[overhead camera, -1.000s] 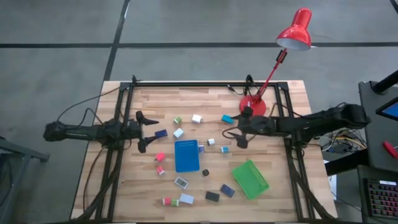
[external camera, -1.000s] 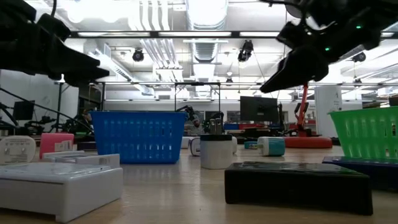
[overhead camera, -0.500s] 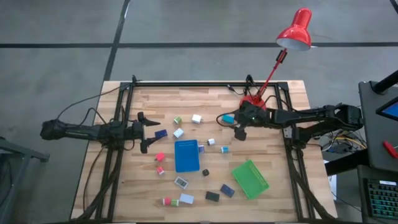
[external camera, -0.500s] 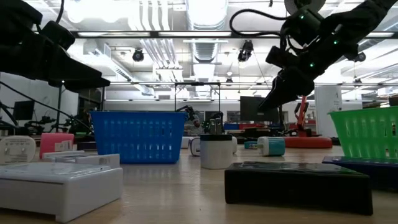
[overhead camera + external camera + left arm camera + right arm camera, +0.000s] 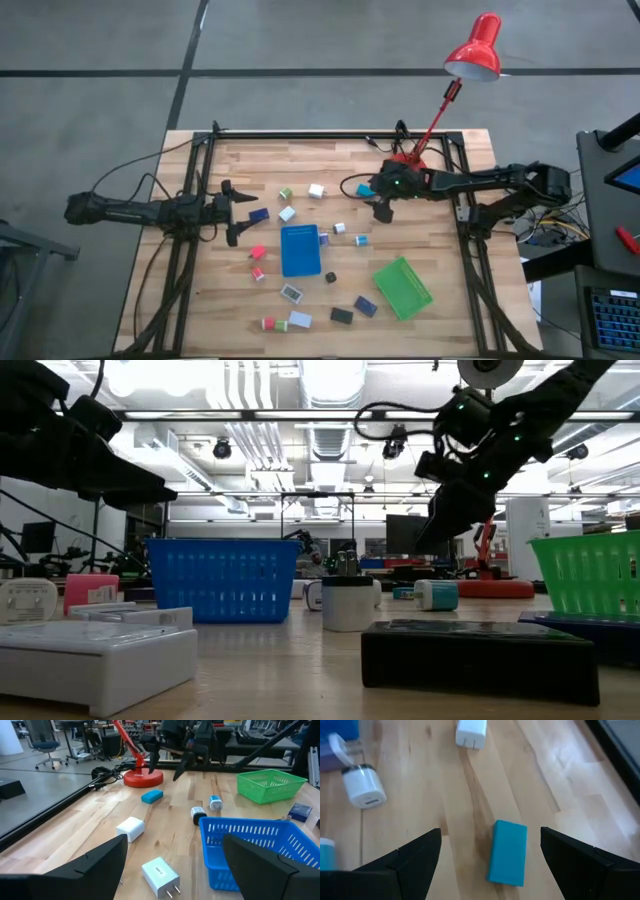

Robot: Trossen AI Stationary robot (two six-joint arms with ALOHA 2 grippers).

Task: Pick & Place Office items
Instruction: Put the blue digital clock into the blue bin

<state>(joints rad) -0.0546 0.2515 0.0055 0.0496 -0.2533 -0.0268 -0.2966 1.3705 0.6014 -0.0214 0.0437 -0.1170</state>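
Several small office items lie scattered on the wooden table (image 5: 450, 250): white, navy, red and black blocks around the blue tray (image 5: 300, 250). A light blue block (image 5: 508, 852) lies flat on the wood near the red lamp's base. My right gripper (image 5: 491, 834) hovers open above it, slanting down, one finger on either side and clear of it; from the left wrist it shows as my right gripper (image 5: 167, 760). My left gripper (image 5: 228, 212) waits open at the table's left, facing a white charger (image 5: 160, 875) and a white block (image 5: 131, 827).
The green tray (image 5: 402, 288) stands at the near right, and the red lamp's base (image 5: 408, 165) is just behind my right gripper. A white plug (image 5: 470, 732) and a small white cylinder (image 5: 364, 787) lie to the left of the light blue block. Black frame rails run along both table sides.
My right gripper has swung toward the table's far edge, come down a little and tipped further downward, so it now stands over the light blue block. Its fingers stay open. No item has moved.
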